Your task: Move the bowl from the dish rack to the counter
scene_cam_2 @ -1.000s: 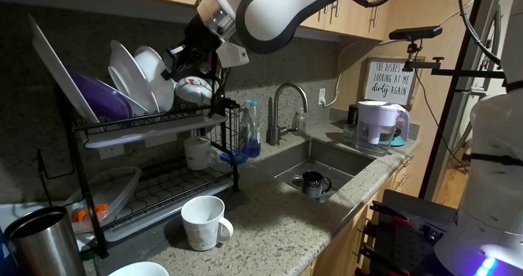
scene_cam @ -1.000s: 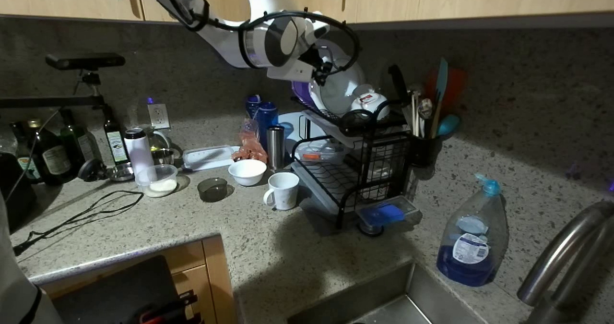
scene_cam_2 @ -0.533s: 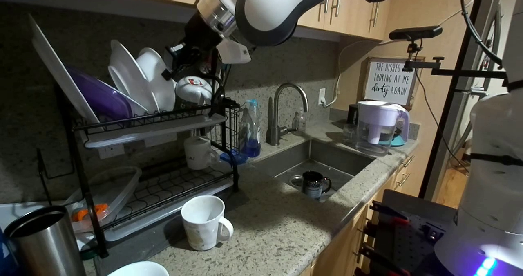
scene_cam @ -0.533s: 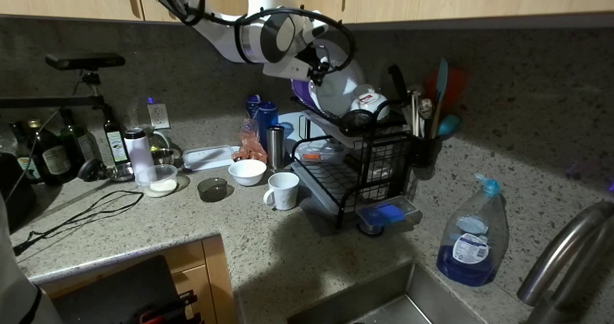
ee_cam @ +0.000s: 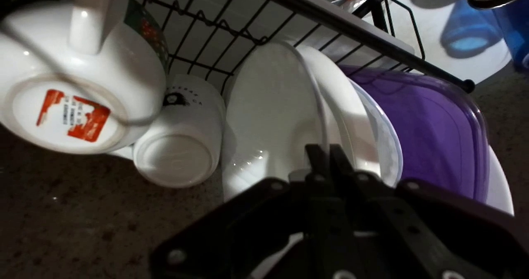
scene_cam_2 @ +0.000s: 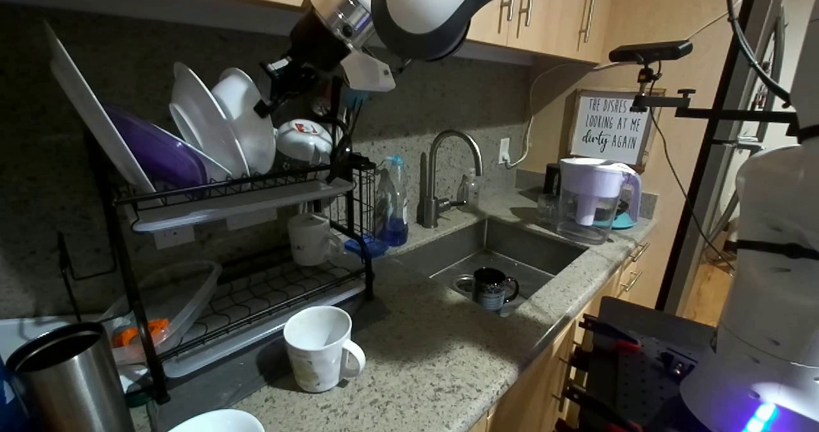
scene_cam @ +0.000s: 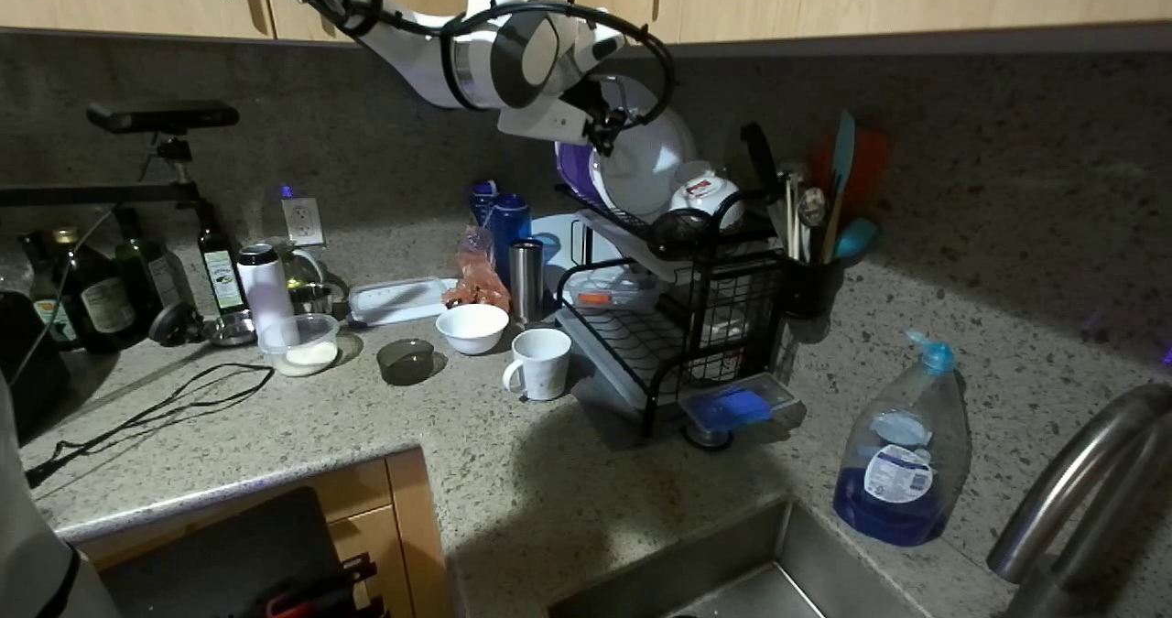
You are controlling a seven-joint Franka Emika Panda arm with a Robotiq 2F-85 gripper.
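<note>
While the gripper (ee_cam: 325, 150) is clenched on the rim of the white bowl (scene_cam_2: 248, 125), that bowl leans at the upper tier of the dish rack (scene_cam_2: 269, 294); whether it touches the wires is unclear. Two upside-down mugs (ee_cam: 82, 84) crowd that tier on one side, and on the other stand two white dishes (scene_cam_2: 203, 121), one purple dish (scene_cam_2: 163, 153) and one large plate (scene_cam_2: 86, 99). Lower in the rack show one pale mug (scene_cam_2: 310, 240) and one clear tub (scene_cam_2: 185, 294) with an orange thing (scene_cam_2: 159, 327), hard to make out. On the counter (scene_cam: 485, 453) just before the rack's open front stands one patterned mug (scene_cam: 542, 366); one steel tumbler (scene_cam_2: 73, 374) and one small bowl (scene_cam_2: 217, 421) are near the rack, both cut off in an exterior view. One utensil holder (scene_cam: 808, 290) is at the rack's side, one soap bottle (scene_cam: 893, 471) beyond it, apart. In the wrist view the gripper hides part of the bowl; in both exterior views the arm (scene_cam: 517, 59) is cut off at the top edge.
</note>
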